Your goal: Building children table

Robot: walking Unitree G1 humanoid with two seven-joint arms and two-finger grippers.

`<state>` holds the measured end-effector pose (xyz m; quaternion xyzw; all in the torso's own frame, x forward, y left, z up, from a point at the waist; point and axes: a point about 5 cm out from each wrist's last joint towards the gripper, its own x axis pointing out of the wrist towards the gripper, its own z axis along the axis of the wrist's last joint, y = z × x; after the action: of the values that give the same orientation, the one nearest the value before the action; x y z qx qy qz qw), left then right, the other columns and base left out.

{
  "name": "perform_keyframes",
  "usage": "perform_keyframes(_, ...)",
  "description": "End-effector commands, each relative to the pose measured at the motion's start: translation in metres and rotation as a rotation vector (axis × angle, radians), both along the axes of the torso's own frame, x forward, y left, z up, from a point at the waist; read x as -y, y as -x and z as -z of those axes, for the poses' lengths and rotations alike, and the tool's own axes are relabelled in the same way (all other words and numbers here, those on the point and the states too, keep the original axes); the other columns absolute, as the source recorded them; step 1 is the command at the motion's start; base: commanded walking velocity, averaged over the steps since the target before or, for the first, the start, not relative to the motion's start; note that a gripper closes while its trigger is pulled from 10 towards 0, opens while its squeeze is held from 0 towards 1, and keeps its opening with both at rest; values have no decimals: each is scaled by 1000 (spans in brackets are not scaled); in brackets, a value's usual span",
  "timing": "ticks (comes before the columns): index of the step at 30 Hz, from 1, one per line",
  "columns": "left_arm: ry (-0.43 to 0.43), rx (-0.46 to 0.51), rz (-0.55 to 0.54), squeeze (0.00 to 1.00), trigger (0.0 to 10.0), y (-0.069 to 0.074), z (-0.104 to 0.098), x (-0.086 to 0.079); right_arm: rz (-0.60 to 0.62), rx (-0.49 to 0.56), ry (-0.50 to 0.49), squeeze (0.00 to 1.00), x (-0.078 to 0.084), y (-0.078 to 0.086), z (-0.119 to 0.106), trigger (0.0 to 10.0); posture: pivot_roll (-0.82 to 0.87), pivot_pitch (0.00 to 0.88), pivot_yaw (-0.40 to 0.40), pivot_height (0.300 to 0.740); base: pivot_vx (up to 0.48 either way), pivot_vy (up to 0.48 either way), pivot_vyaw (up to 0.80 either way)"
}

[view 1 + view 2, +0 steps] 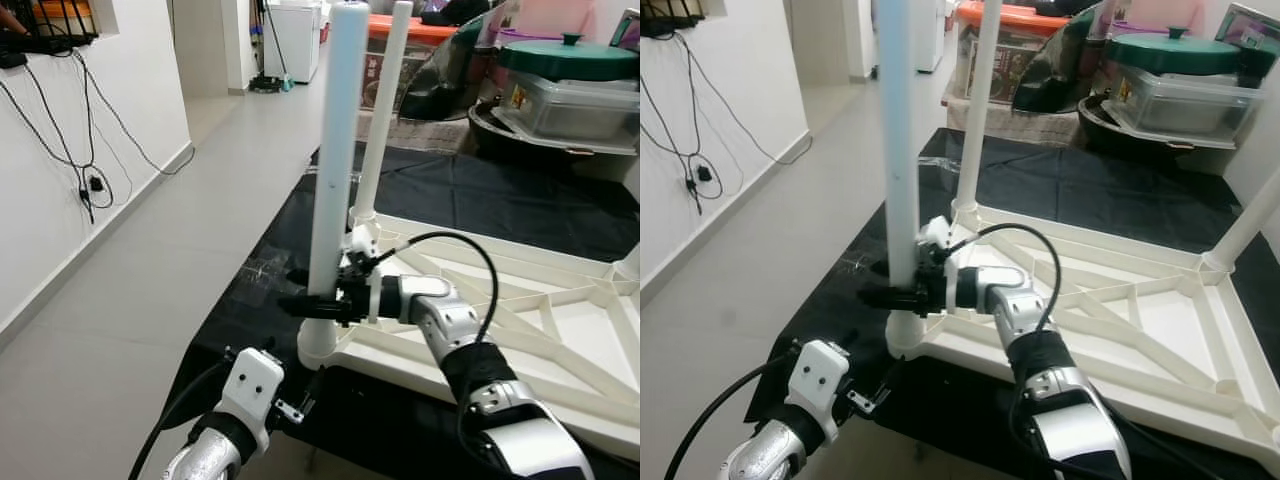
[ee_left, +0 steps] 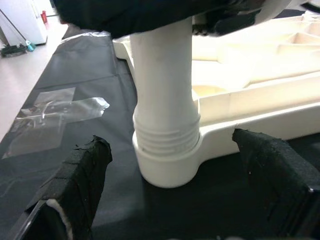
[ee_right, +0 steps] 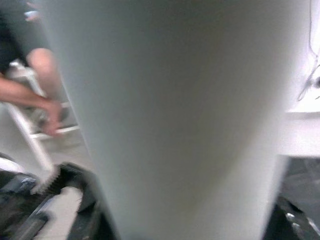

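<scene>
Grey tile floor [image 1: 200, 200] beside a raised table w/ a black cloth [image 1: 520, 200] spread over it; the white plastic table top [image 1: 1160, 330] lies upside down on the cloth, ribs showing.

Nearest: left gripper [image 2: 175, 200], low at the cloth's near edge, aimed at the corner socket [image 2: 167, 162]. Its two padded fingers [image 2: 80, 175] stand wide apart, one each side of the socket, not touching it.

Next: right gripper [image 1: 315, 300] reaches across from the table-top side and is clamped on the near leg [image 1: 335, 150] low down, just above the socket. In the right wrist view the leg is pressed close up to the lens.

Near leg: white tube, long axis vertical, bottom end seated in the corner socket, free end pointing up. Thread rings still show above the socket rim, so prob. not screwed fully home. A 2nd leg [image 1: 385, 110] stands upright in the next corner behind; part of another leg [image 1: 1250, 225] rises at the far right corner.

Handling, my read: hollow plastic, light, stiff, smooth so it may slip when twisted. Best hold is low near the socket, as now; gripping high would lever it sideways. Table top is light too and may slide on the cloth unless braced.

Far: storage tubs [image 1: 570, 90], wall cables [image 1: 90, 150]; a person's arm in the right wrist view.
</scene>
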<state>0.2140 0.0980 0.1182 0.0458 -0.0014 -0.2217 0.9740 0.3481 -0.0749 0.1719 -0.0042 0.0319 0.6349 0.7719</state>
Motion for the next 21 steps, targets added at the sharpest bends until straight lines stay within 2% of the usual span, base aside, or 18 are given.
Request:
perform_keyframes(1,4,-18,9,0,10000,2,5,0,17,-17,10,0,-6,1,7,0,200,0,-90,740,0,0,0)
perform_keyframes(2,4,-18,9,0,10000,2,5,0,98,-27,1,0,-5,-2,8,0,199,0,-92,740,0,0,0)
perform_keyframes(3,4,-18,9,0,10000,2,5,0,98,-27,1,0,-5,-2,8,0,199,0,-92,740,0,0,0)
perform_keyframes(5,5,-18,7,0,10000,2,5,0,287,-27,0,0,1,-10,11,0,193,0,-89,740,0,0,0)
perform_keyframes(6,5,-18,7,0,10000,2,5,0,287,-27,0,0,1,-10,11,0,193,0,-89,740,0,0,0)
perform_keyframes(7,5,-19,7,0,10000,2,5,0,357,-33,5,0,3,-13,13,0,193,0,-89,740,0,0,0)
perform_keyframes(8,5,-20,9,0,10000,2,6,0,525,-40,1,0,10,-18,16,0,184,0,-87,740,0,0,0)
perform_keyframes(9,5,-20,9,0,10000,2,6,0,525,-40,1,0,10,-18,16,0,184,0,-87,740,0,0,0)
perform_keyframes(10,4,-23,12,0,10000,2,7,-1,771,-79,4,0,23,-22,25,0,183,0,-77,740,0,0,0)
perform_keyframes(12,4,-23,12,0,10000,2,7,-1,771,-79,4,0,23,-22,25,0,183,0,-77,740,0,0,0)
perform_keyframes(14,0,-28,29,0,10000,2,8,-1,1319,-99,23,0,54,-10,43,0,186,0,-80,740,0,0,0)
perform_keyframes(15,-1,-29,34,0,10000,2,8,-1,1476,-98,26,0,63,-1,47,0,186,0,-80,740,0,0,0)
perform_keyframes(16,-1,-29,34,0,10000,2,8,-1,1476,-98,26,0,63,-1,47,0,186,0,-80,740,0,0,0)
perform_keyframes(17,-6,-34,32,0,10000,2,9,-1,1611,-74,-38,0,66,9,44,0,189,0,-80,740,0,0,0)
perform_keyframes(18,-6,-34,32,0,10000,2,9,-1,1611,-74,-38,0,66,9,44,0,189,0,-80,740,0,0,0)
perform_keyframes(19,-9,-36,29,0,10000,2,10,-1,1680,-62,-87,0,67,15,40,0,189,0,-80,740,0,0,0)
perform_keyframes(20,-11,-36,26,0,10000,2,10,-1,1679,-77,-120,0,56,16,37,0,193,0,-82,740,0,0,0)
perform_keyframes(21,-11,-36,26,0,10000,2,10,-1,1679,-77,-120,0,56,16,37,0,193,0,-82,740,0,0,0)
